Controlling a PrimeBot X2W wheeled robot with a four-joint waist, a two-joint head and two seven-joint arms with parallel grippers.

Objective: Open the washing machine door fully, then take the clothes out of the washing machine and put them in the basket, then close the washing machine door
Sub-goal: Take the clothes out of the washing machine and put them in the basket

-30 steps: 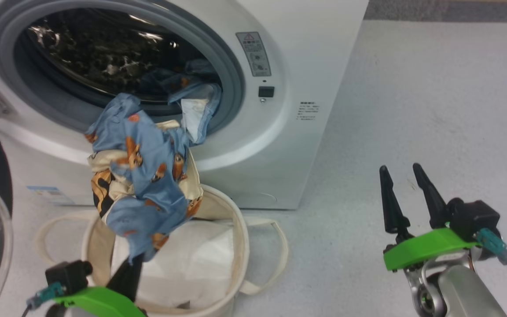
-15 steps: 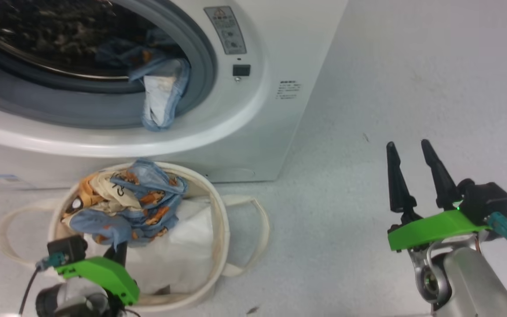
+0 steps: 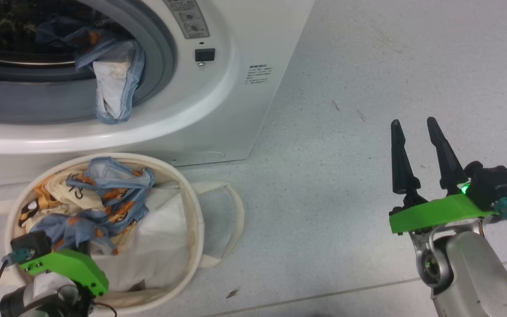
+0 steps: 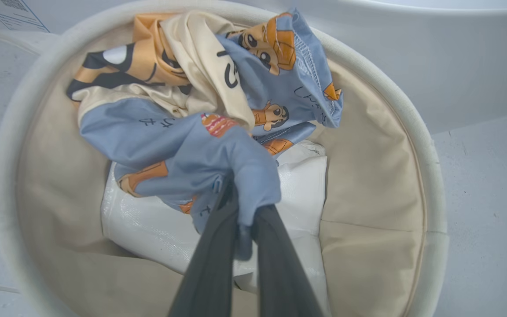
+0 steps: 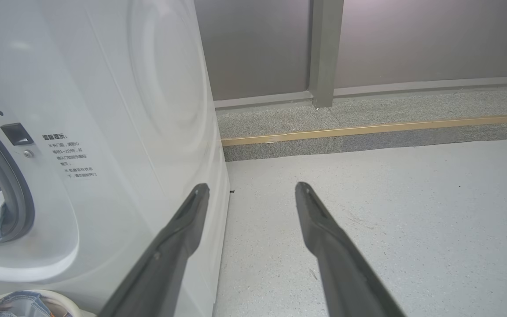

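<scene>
The left gripper [image 4: 242, 229] is pinching a fold of the clothes [image 4: 192, 149], fingers [image 4: 214, 268] closed tight on light-blue cloth; the crumpled blue-and-cream bundle printed with orange cartoon animals is lying in the basket [image 4: 429, 185] on a white folded sheet [image 4: 148, 224]. Another blue garment [image 3: 115, 83] is hanging over the grey ring [image 3: 162, 53] of the washing machine [image 3: 244, 39]. The right gripper [image 3: 413, 123] is hovering wide open above the floor [image 3: 346, 88], holding nothing.

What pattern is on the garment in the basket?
The garment is blue and cream with orange cartoon animals; left wrist view best.
</scene>
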